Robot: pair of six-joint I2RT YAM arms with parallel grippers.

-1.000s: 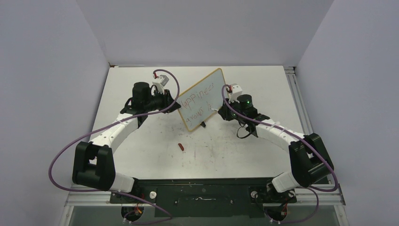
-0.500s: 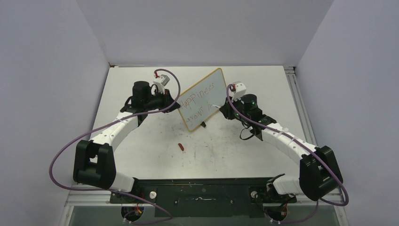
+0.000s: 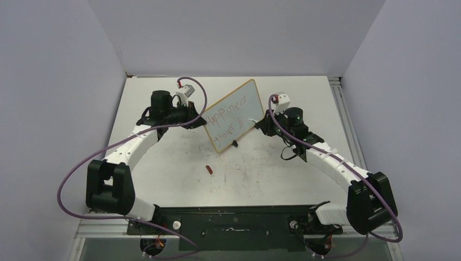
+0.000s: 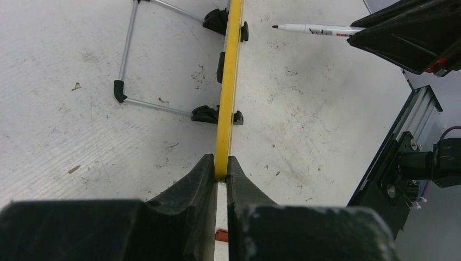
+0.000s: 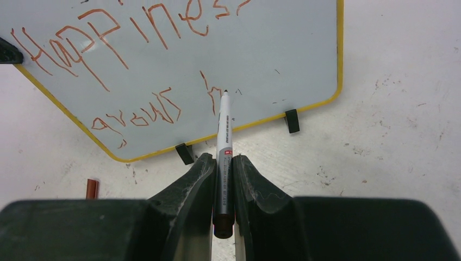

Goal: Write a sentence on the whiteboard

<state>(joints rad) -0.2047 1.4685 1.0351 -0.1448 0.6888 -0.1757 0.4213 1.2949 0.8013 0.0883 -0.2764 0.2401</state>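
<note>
Top external view: the whiteboard (image 3: pixel 245 97) stands propped on the white tabletop (image 3: pixel 261 168) around its middle, turned at a slant, between the two arms. The left hand (image 4: pixel 220 167) is at the board's left side. From the left wrist the board shows edge-on, and the two dark fingers are pinched tight on its yellow frame, one on each face. Past that grip a thin wire stand (image 4: pixel 128 54) reaches out behind the board, and the black feet (image 4: pixel 218 113) rest on the scuffed surface. The right hand (image 5: pixel 223 163) is on the board's right side, its fingers clamped narrow around the barrel of a white marker (image 5: pixel 224 128) that points at the writing face. The sentence (image 5: pixel 108 41) is in red and runs in two slanted lines. The upper line reads roughly "Happiness". The lower reads roughly "grows", followed by a tall stroke with an arch beside it, like an "h". The marker's tip sits just to the right of that letter, low on the board and near the bottom frame. Whether the tip is touching the glossy surface cannot be told. A small red cap (image 3: pixel 210 169) lies alone on the tabletop in front of the board, nearer the arm bases and apart from both hands.
</note>
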